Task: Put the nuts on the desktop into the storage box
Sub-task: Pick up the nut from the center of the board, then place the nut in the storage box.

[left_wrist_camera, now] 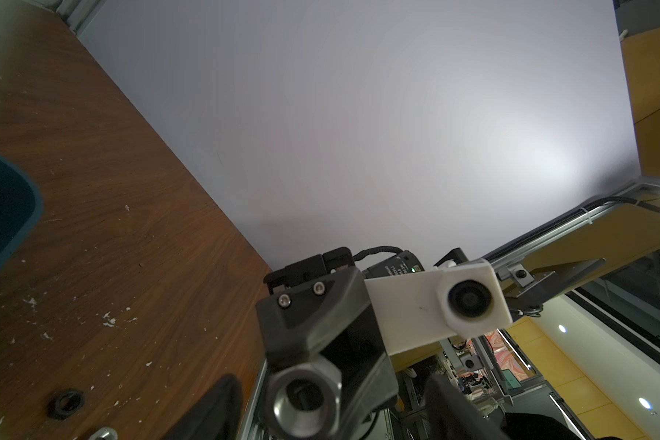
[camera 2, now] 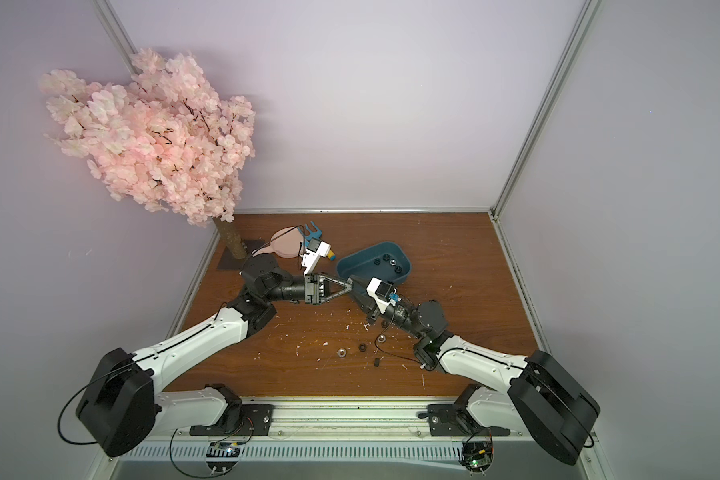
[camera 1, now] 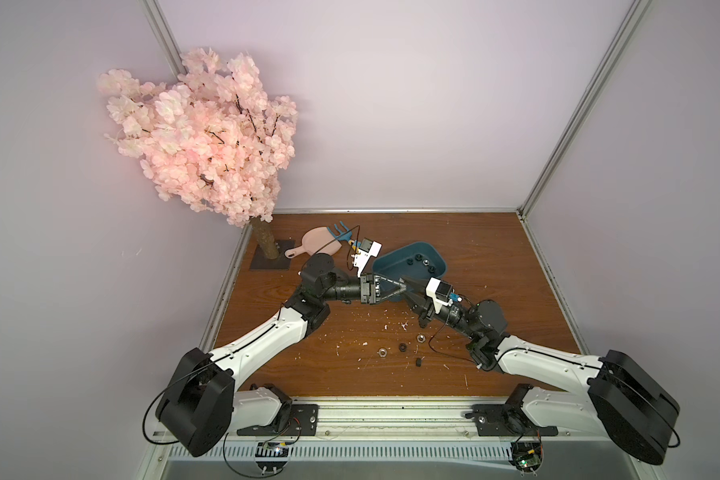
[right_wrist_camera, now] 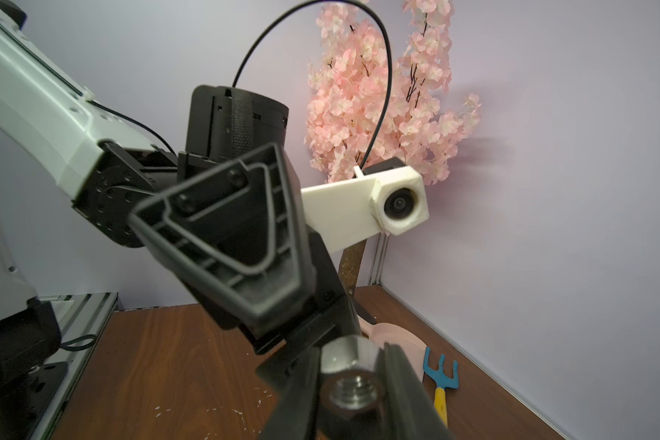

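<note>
The step in hand is judged to be a gripper-to-gripper transfer of 1 shiny silver hexagonal metal nut (right_wrist_camera: 353,365), which is held above the brown wood-grain desktop (camera 1: 495,291) at the near edge of the shallow dark teal plastic storage box (camera 1: 391,259). The nut is clamped between the jaws of the right gripper (right_wrist_camera: 353,404), with its threaded hole turned toward the right wrist camera. The jaws of the left gripper (left_wrist_camera: 334,409) are spread wide apart, with 1 finger on either side of the nut, and no contact with it is seen. About 4 stored nuts (camera 1: 418,257) are counted inside the box, and 4 loose nuts (camera 1: 403,347), 2 silver and 2 black, are left on the desktop near of the right wrist. The next move is judged to call for the left gripper to be drawn back leftward, clear of the nut. The nut is then to be carried over the box interior and released low, so that bounce-out is avoided. The left arm is extended from the near left with its wrist pointed right. The right arm is extended from the near right with its gripper pointed far-left, so the 2 tips meet.
</note>
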